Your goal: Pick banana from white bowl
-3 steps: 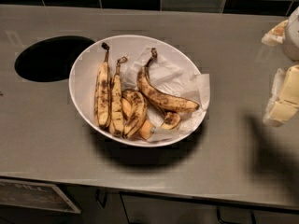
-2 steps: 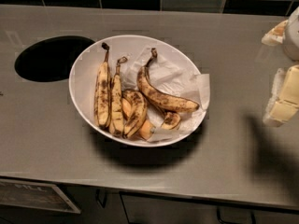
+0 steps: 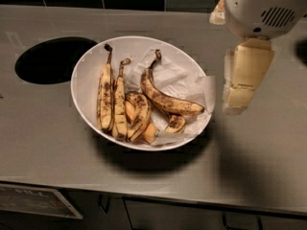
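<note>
The banana (image 3: 165,101) is long, curved and brown-speckled. It lies on crumpled white paper (image 3: 180,78) in the right half of the white bowl (image 3: 79,83), its dark stem toward the back and its tip toward the right rim. My gripper (image 3: 236,104) hangs from the white arm housing (image 3: 261,8) at the upper right. It is just outside the bowl's right rim, above the counter, close to the banana's tip. It holds nothing.
Two straighter slim bananas (image 3: 104,97) (image 3: 119,107) and short stubby ones (image 3: 139,116) lie in the bowl's left half. A dark round hole (image 3: 53,59) opens in the grey counter (image 3: 43,138) at the left. Dark tiles run along the back; cabinet fronts sit below the front edge.
My gripper and arm have moved left toward the bowl, from near the right edge of the view to just beside the bowl's right rim. The bananas have not moved.
</note>
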Controlling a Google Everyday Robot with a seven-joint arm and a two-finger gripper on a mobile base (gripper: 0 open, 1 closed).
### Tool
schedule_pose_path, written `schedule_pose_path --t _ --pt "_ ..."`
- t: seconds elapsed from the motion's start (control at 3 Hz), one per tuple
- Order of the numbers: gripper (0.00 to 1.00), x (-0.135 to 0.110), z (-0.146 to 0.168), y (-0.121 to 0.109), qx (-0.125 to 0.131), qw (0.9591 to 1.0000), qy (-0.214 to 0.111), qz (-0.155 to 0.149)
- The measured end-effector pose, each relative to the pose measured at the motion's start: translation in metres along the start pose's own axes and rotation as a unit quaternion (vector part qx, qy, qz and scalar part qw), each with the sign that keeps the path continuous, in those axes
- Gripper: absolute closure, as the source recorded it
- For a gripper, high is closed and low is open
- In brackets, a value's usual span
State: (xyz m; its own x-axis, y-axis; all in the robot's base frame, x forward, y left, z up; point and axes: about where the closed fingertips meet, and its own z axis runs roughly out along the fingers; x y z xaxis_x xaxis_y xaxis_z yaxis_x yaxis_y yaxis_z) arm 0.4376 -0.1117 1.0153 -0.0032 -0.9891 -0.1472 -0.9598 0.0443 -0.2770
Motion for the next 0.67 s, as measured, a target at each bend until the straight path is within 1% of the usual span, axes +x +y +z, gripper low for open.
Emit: schedule_pose_path --t 0.33,0.67 --pt "0.00 0.0000 0.0000 0.0000 0.000 1.0000 0.000 0.000" --pt "0.00 -0.0072 0.0030 -0.0042 0.009 0.9998 -0.017 -0.001"
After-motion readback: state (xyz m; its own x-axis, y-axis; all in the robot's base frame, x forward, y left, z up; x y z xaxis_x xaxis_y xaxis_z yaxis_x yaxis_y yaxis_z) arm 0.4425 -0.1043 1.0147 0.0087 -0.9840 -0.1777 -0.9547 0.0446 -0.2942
